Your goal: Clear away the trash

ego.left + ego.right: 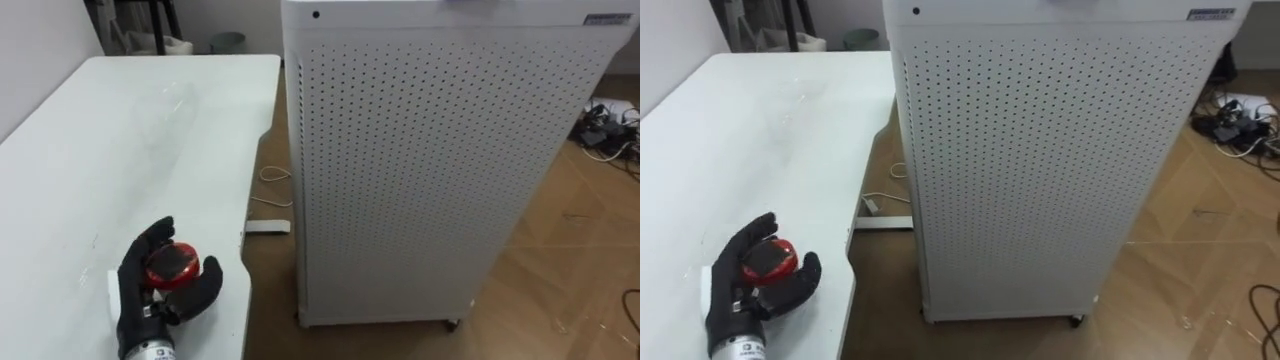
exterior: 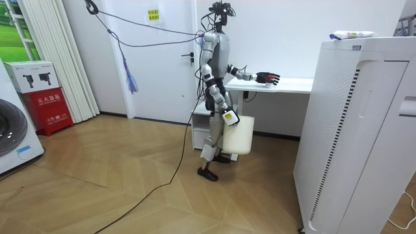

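White perforated cabinet point(image 1: 440, 170) stands right of left hand point(image 1: 135, 288), across strip of floor. White table point(image 1: 120, 150) lies under that hand and stretches ahead of it. White bucket point(image 2: 238, 134) hangs just below right hand point(image 2: 227, 117), low by hip; grip there too small to judge. Left hand, black-gloved, is held above table near edge. Its fingers and thumb curl round red round object point(image 1: 173, 266), possibly a lid.

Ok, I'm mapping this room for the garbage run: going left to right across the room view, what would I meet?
First the washing machine → red box → white bin at the robot's side → left hand closing on the red object → perforated white cabinet.
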Robot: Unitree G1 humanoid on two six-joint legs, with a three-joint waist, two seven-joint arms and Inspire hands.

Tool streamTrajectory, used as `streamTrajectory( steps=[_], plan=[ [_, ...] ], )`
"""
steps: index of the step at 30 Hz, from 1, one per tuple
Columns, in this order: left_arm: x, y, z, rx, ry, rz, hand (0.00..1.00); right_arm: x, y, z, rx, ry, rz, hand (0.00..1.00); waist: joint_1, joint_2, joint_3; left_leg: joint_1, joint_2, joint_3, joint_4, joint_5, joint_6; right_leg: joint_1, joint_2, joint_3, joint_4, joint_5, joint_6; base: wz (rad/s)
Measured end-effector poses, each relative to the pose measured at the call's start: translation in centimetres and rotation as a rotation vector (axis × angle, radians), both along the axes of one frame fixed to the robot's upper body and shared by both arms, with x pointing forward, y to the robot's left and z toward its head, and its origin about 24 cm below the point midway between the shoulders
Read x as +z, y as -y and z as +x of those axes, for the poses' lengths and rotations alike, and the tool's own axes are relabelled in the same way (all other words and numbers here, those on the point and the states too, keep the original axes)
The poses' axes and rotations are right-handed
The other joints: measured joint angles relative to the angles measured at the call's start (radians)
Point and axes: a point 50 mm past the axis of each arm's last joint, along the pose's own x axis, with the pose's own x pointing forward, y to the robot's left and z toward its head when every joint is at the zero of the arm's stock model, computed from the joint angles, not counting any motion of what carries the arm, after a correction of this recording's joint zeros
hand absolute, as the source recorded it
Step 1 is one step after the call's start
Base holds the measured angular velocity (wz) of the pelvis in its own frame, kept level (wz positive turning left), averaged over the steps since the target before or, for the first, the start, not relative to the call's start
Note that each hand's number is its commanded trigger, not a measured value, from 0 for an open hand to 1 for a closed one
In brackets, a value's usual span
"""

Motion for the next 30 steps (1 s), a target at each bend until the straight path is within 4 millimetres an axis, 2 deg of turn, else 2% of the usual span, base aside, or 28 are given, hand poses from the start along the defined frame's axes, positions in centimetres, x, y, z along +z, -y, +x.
streamTrajectory(
  steps=[10,16,22,24,30],
  plan=[
    [0.0,1.4,0.3,-0.093,-0.014,-0.013,1.00,0.0,-0.7,0.4,0.017,0.009,0.008,1.00,-0.001,0.001,-0.0001,0.000,0.000,0.001,0.000,0.000,0.000,-0.001,-0.001,-0.001,0.001,0.000,0.000,0.00],
    [1.1,2.3,0.7,-0.164,0.024,-0.024,1.00,0.2,-0.8,0.9,0.021,0.024,0.012,1.00,0.000,0.000,-0.0001,-0.003,0.000,0.001,0.001,0.000,0.000,-0.001,-0.001,-0.002,0.001,0.000,0.000,0.00],
    [3.6,4.1,1.3,-0.298,0.132,-0.045,1.00,1.1,-1.1,3.0,0.041,0.090,0.022,1.00,-0.002,0.000,-0.0001,-0.005,0.001,0.006,0.000,0.000,0.000,-0.003,-0.001,-0.003,0.001,0.000,0.000,-0.01],
    [4.4,5.0,1.4,-0.353,0.162,-0.053,1.00,1.8,-1.4,4.6,0.047,0.139,0.024,1.00,-0.002,0.001,-0.0003,-0.014,0.004,0.019,0.001,0.000,0.001,-0.018,-0.003,-0.001,0.019,0.000,0.000,-0.12],
    [5.0,7.0,1.2,-0.520,0.182,-0.075,1.00,3.6,-1.9,8.0,0.030,0.264,-0.005,1.00,-0.006,-0.003,-0.0006,-0.029,0.003,0.019,0.006,0.000,0.001,-0.035,-0.003,0.010,0.021,0.000,0.000,-0.03]
  ],
)
